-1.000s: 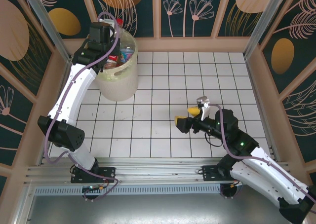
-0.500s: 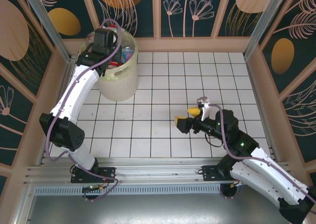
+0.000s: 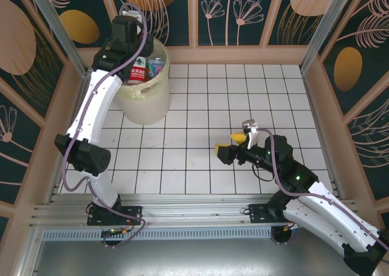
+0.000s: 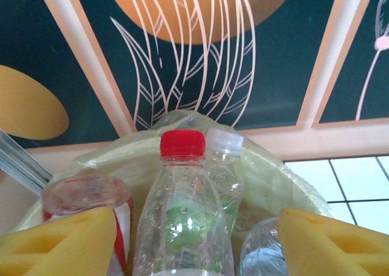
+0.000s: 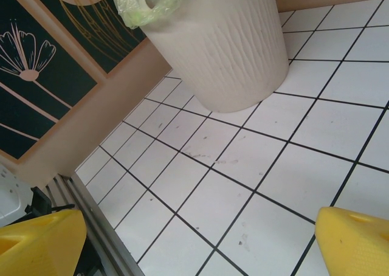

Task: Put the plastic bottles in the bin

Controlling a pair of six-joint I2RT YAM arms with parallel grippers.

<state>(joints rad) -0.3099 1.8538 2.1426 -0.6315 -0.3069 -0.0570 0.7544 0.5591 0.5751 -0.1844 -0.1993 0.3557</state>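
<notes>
Plastic bottles [image 3: 152, 68] sit packed upright inside the cream bin [image 3: 146, 103], which stands at the far left corner of the white tiled table [image 3: 243, 93]. The left gripper [image 4: 194, 233] hangs over the bin's mouth. Its yellow pads [image 4: 61, 242] are spread wider than the red-capped bottle [image 4: 182, 185] between them and grip nothing. A clear-capped bottle [image 4: 223, 160] stands just behind that one. The right gripper [image 5: 194, 245] hovers over bare tiles, well apart from the bin, its jaws wide and empty.
</notes>
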